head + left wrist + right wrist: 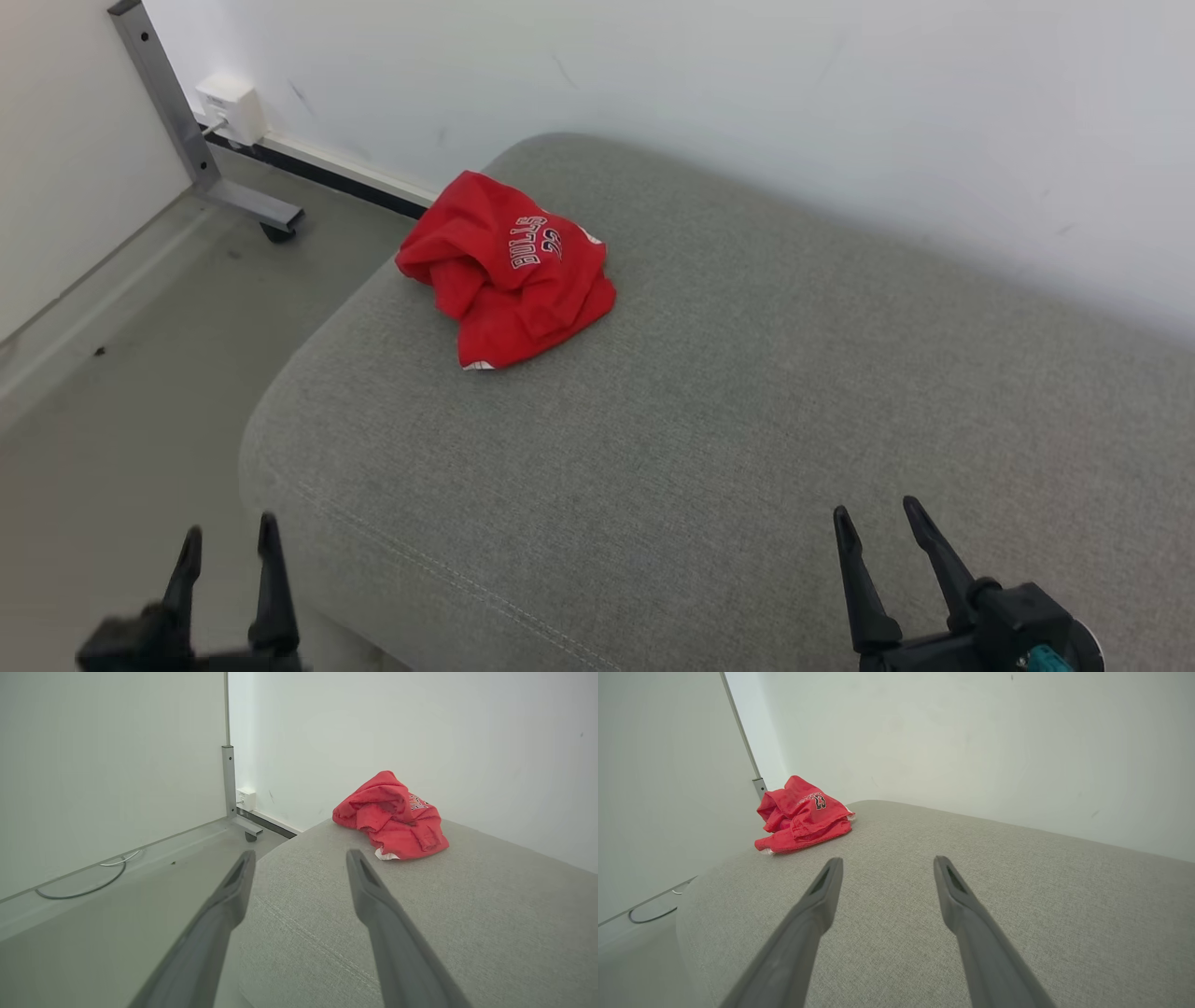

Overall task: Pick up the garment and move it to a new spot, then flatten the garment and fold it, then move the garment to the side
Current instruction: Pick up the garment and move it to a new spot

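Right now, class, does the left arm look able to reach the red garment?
Likely yes: its open fingers sit short of the garment, with bare cushion between and nothing blocking.

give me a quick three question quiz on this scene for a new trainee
1. True or false: the crumpled red fabric garment lies on the grey upholstered bench.
2. The left gripper and right gripper are: A) both open and empty B) both shut C) both holding the garment.
3. Fill in: the lettering on the garment reads ____.
Key: 1 true; 2 A; 3 Bulls.
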